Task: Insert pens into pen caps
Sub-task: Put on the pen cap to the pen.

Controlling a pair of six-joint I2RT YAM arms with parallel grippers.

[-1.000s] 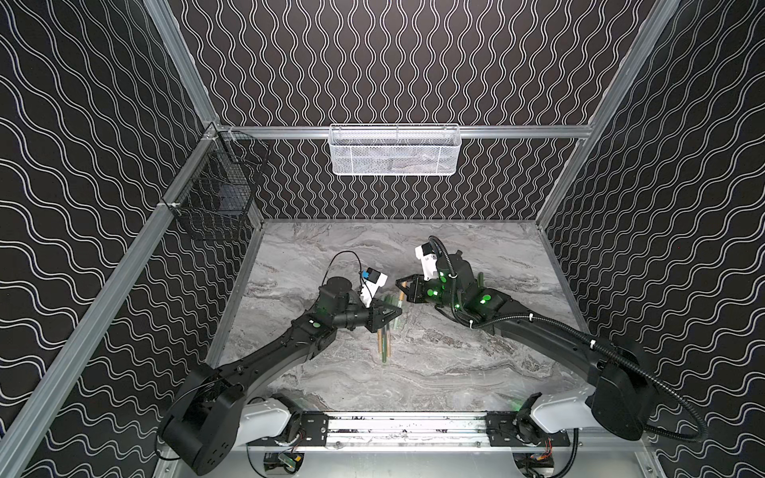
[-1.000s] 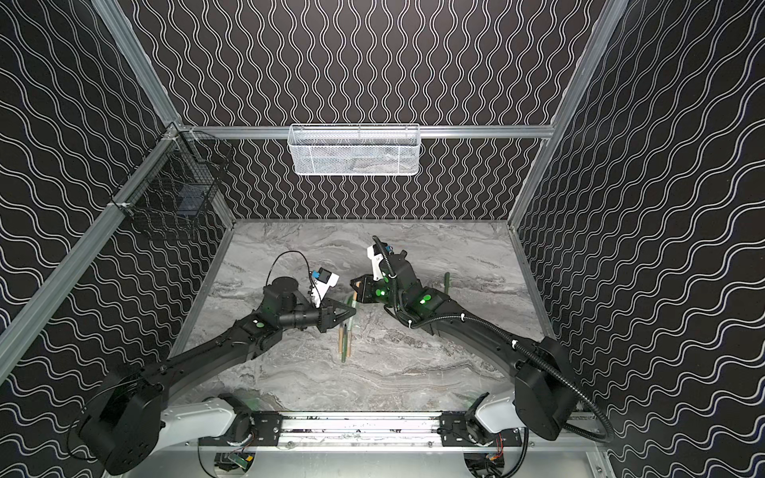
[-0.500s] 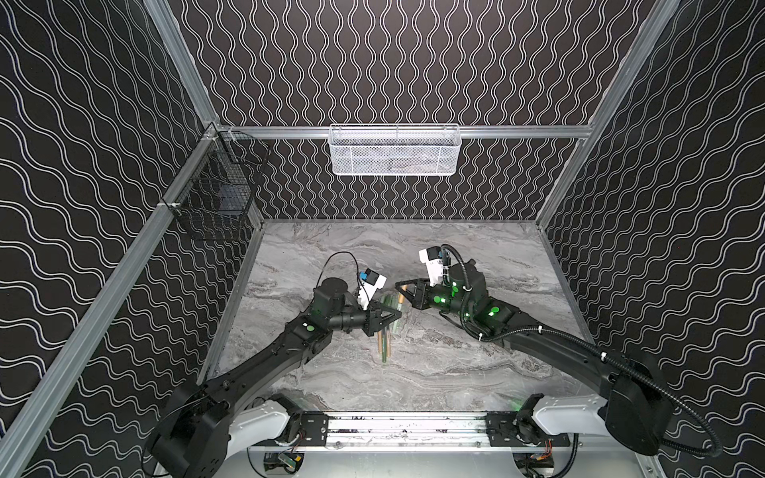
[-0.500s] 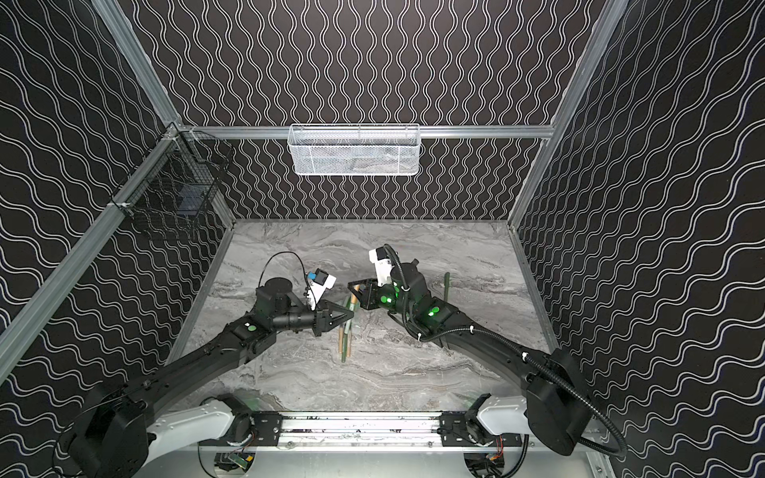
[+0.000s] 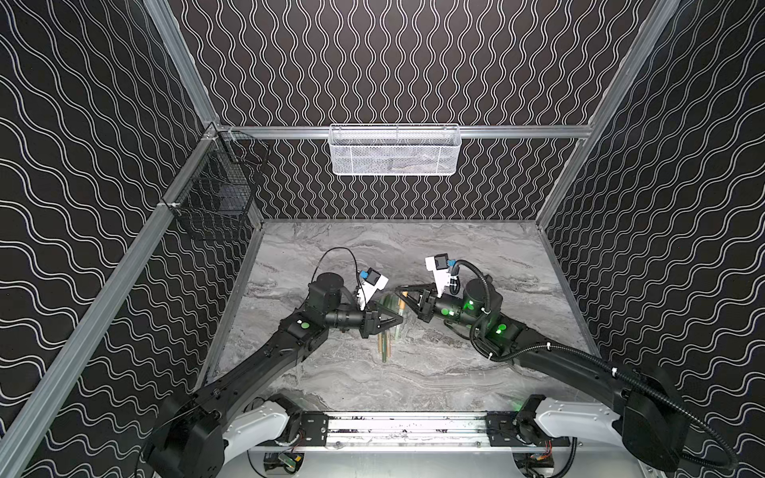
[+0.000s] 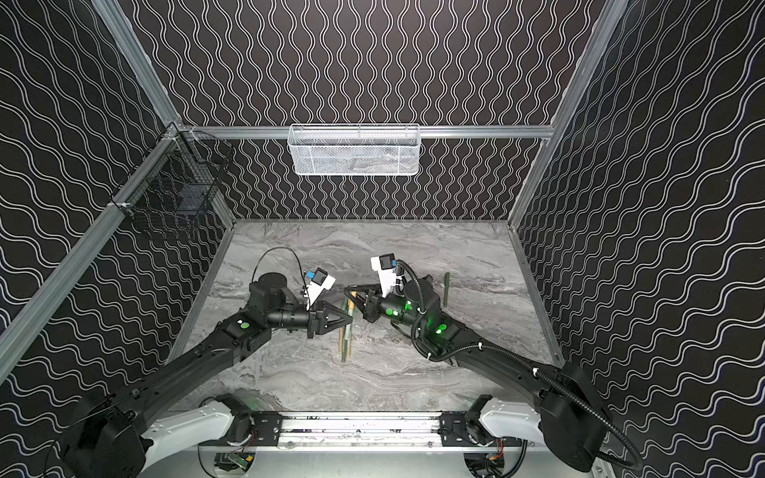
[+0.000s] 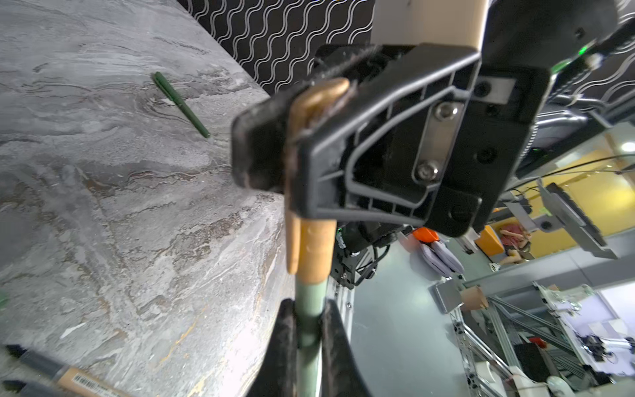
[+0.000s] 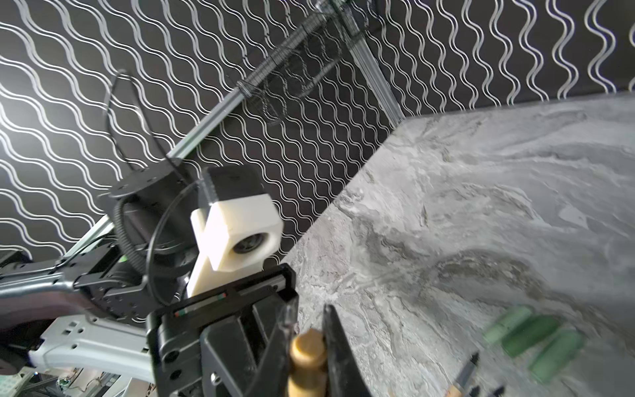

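The left end effector (image 7: 307,311) clenches a thin pale-green pen (image 7: 308,292). The right end effector (image 8: 309,318) grasps a stubby tan-orange cap (image 8: 307,357) on its end.

Place: robotics lab, inside a walled test cell.
Walls: black panels (image 5: 393,62) with white wavy lines, set in aluminium framing (image 5: 289,131).
Surface: grey marble-look tabletop (image 5: 414,380).
Machines: left arm (image 5: 269,360) and right arm (image 5: 579,360), on a metal base rail (image 5: 405,426).
Fittings: white mesh basket (image 5: 394,153) and black wire basket (image 5: 215,198).
Beyond: workroom with metal racks (image 7: 508,326), blurred.
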